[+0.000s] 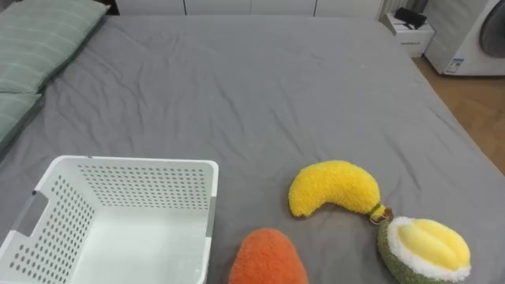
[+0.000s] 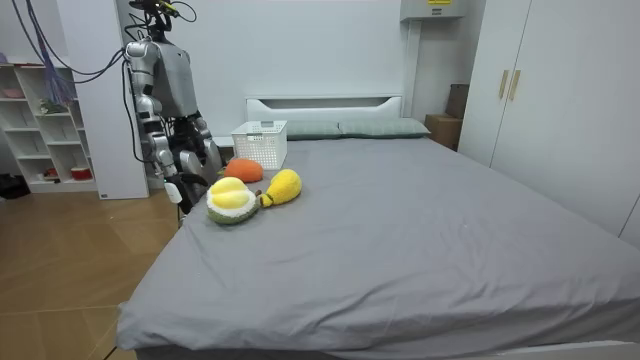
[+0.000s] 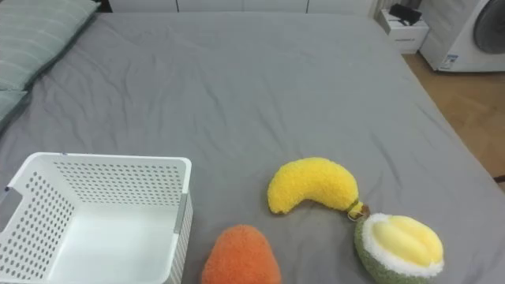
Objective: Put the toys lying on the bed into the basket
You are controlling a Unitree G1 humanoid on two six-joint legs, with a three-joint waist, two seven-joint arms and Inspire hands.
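Status, head camera clock directions:

- bed (image 1: pixel 260 87): grey sheet, flat, covers most of the frame. Robot stands at its side, at the room view's left, facing across it.
- washing machine (image 1: pixel 481 35) at 1 o'clock, off the bed. Ignore.
- pillows (image 1: pixel 47 35) at 10 o'clock, well apart from the work.
- basket (image 1: pixel 134 163) at 7 o'clock: white, perforated, upright, open top, nothing inside.
- Toys, all on the sheet, none collected:
  - green-and-yellow plush (image 1: pixel 424 248) at 5 o'clock
  - banana plush (image 1: pixel 331 188) between 5 and 6, its stem tip seemingly touching the green one
  - orange plush (image 1: pixel 268 259) at 6, just beside the basket's right wall
- right hand (image 2: pixel 172 180) and left hand (image 2: pixel 205 150) are low by the bed's edge in the room view. Can't tell whether either is open or closed, and neither looks loaded.

My read: the step is the first pick, task at zero.

How to do it well:
- Start with the orange plush, which has the shortest carry.
- Come down over its middle and wrap the body. Don't pinch the fuzz.
- Release above the basket's centre, clear of the rim. The basket looks light and may slide on the sheet if bumped.
- Banana next, gripped at its thick bend and lifted straight up so the green plush isn't dragged along.
- Green plush last. It's round, so it likely needs a wide grasp from above.
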